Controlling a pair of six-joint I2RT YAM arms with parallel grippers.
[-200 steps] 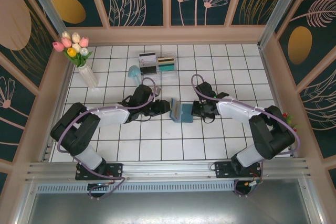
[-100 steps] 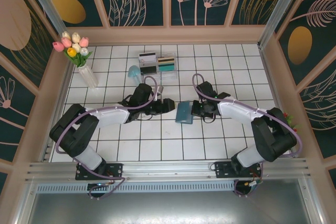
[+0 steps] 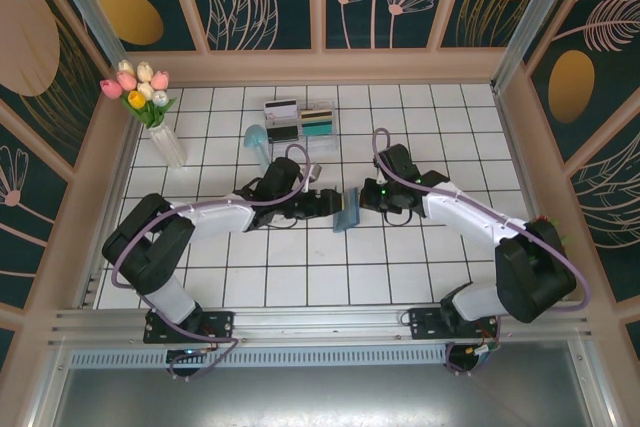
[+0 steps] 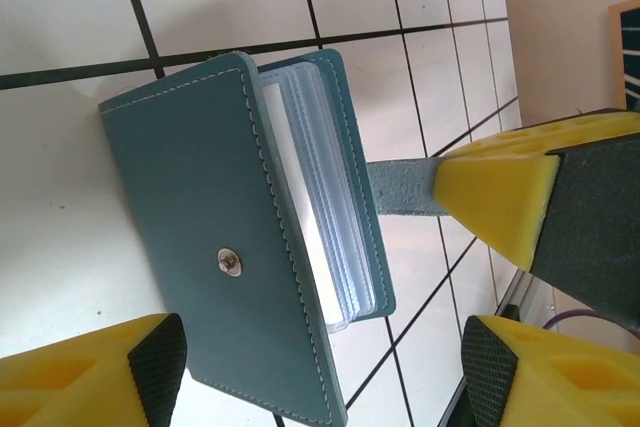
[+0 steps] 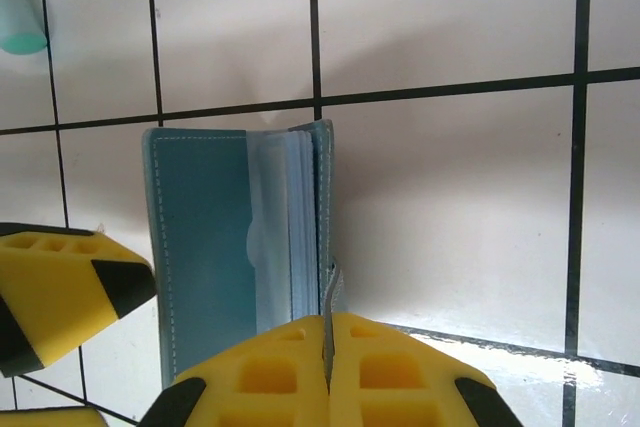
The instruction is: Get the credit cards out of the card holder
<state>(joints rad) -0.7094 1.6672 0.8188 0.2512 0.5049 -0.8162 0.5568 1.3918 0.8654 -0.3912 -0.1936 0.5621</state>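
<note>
There is one card holder (image 3: 346, 213) between two grippers, the left gripper (image 3: 322, 203) and the right gripper (image 3: 366, 197), and beyond it one clear box (image 3: 298, 124) of credit cards (image 3: 281, 113) too small to count, one pale teal cup-like thing (image 3: 257, 136) and one vase (image 3: 166, 145) of tulips (image 3: 140, 82).

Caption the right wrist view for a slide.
Right hand shut on the strap of the card holder, which sits ajar on white tiles, clear sleeves showing.
</note>
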